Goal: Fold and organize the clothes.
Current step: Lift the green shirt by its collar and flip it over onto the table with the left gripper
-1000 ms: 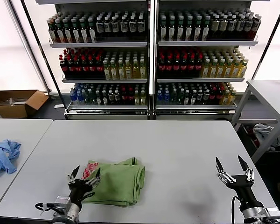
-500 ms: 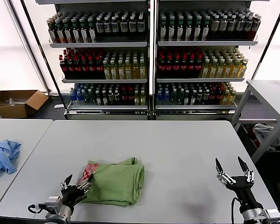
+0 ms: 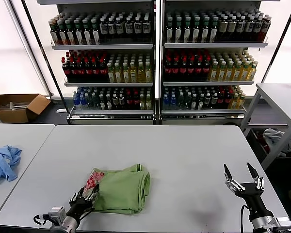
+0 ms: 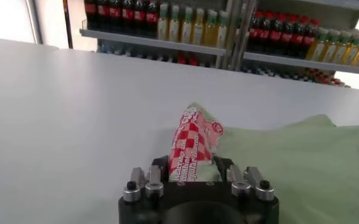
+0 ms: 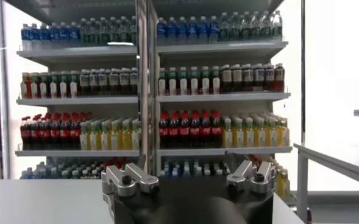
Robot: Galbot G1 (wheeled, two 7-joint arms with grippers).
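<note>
The green polo shirt [image 3: 122, 190] lies folded in the lower centre-left of the head view, on the white table [image 3: 184, 155], its red-and-white printed patch [image 3: 92, 180] turned up at its left edge. The left gripper [image 3: 82, 200] sits at the lower left of the frame, right against that edge; in the left wrist view the checkered patch [image 4: 191, 143] rises between its 2 fingers [image 4: 156, 169], which stand close on either side of the cloth, closing on the shirt's edge. The right gripper [image 3: 243, 177] is parked at the lower right of the head view, above bare table and well apart from the shirt, its 2 fingers spread wide with nothing between them.

At the far left edge, a crumpled light blue garment [image 3: 4, 161] rests on a separate table [image 3: 24, 136]. Behind it, in the upper left, an open cardboard box [image 3: 17, 107] sits on the floor. 2 shelf units of bottles [image 3: 157, 58] fill the top of the frame.
</note>
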